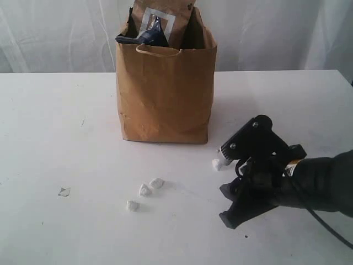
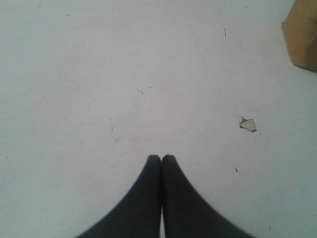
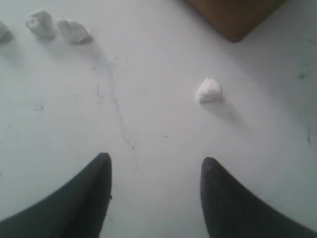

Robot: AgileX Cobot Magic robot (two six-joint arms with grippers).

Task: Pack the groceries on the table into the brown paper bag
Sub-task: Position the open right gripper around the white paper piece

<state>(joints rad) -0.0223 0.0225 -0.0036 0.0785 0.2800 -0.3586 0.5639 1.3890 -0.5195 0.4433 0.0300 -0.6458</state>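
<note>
We judge the bag [image 1: 165, 94] ahead packed, so our right end effector [image 3: 156, 161] hangs open and empty; the left end effector [image 2: 161, 157] sits closed.

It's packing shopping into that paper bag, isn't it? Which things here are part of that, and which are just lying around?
Part of the job:
brown paper bag
brown pouch and dark packet, both poking out of its top

Just lying about:
three white lumps together on the table
another white lump nearer the bag
a small pale flake
</note>
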